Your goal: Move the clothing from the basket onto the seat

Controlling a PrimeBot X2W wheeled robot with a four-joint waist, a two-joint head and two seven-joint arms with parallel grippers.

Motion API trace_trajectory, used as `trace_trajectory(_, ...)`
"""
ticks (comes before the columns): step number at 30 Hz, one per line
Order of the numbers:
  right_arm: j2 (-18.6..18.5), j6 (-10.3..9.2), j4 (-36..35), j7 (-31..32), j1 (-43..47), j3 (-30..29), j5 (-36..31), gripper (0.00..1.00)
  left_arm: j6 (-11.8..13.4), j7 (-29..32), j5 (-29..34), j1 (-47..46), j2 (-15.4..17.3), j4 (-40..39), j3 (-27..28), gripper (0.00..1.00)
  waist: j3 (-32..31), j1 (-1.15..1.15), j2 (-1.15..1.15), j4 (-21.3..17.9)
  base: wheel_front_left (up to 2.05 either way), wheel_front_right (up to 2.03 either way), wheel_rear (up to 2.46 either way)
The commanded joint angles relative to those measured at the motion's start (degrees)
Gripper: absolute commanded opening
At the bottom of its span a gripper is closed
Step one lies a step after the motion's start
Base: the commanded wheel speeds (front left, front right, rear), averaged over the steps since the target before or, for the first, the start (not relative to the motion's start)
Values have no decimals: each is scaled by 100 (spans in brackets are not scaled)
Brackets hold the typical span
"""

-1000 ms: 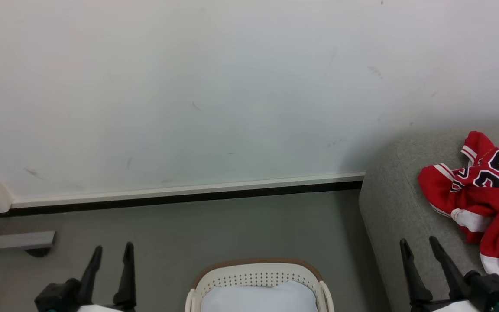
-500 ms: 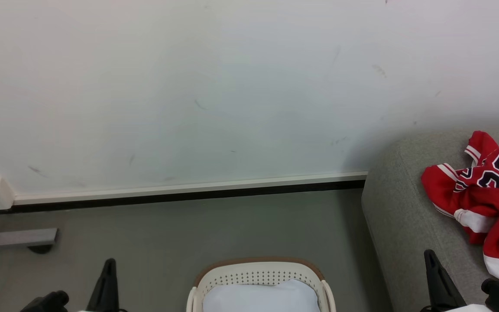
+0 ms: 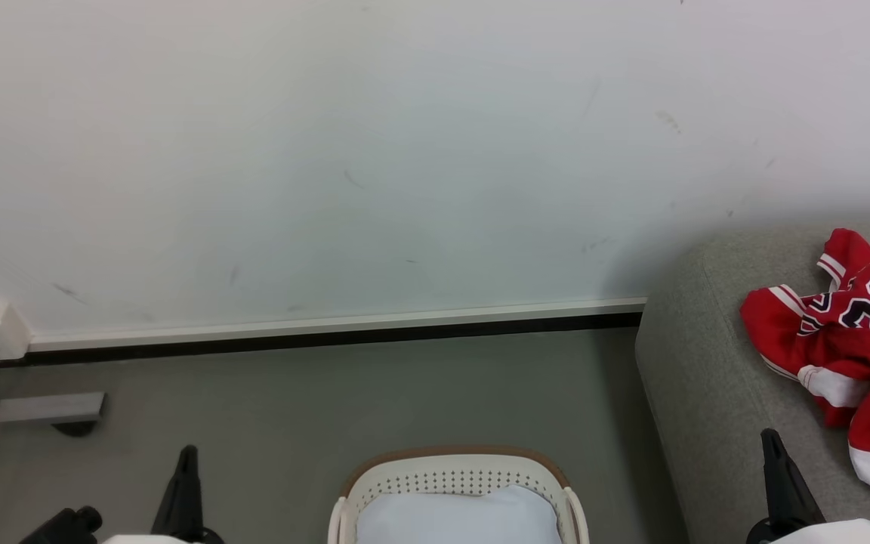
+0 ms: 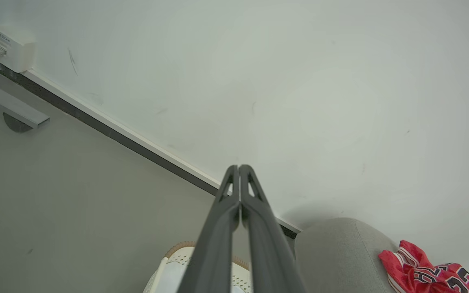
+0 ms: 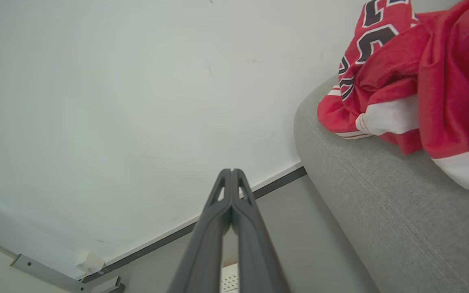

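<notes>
Where both stood spread a second ago, my left gripper (image 4: pixel 239 167) and right gripper (image 5: pixel 232 170) are now pinched closed, empty, and sit lower. Clothing (image 3: pixel 843 340) stays on seat (image 3: pixel 707 378).

Pale pad (image 3: pixel 456 517), white wall (image 3: pixel 329 151), grey floor (image 3: pixel 329 400)

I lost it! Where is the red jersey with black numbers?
The red jersey with black numbers lies crumpled on the grey fabric sofa, at the head view's right edge, right of the cream-white plastic basket.
</notes>
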Motion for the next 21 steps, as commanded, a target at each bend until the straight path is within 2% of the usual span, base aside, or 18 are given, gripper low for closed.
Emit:
trace_trajectory(1, -2, -3, -107, 51, -133, -68, 246, 0, -6, 68, -290, -146, 41, -107, 22, 0, 4, 0, 0, 7, 0, 0, 0)
trace_trajectory(21, 67, -5, -226, 428, -168, -344, 1506, 0, -9, 448, -1716, -216, 42, -184, 66, 0, 44, 0, 0, 77, 0, 0, 0)
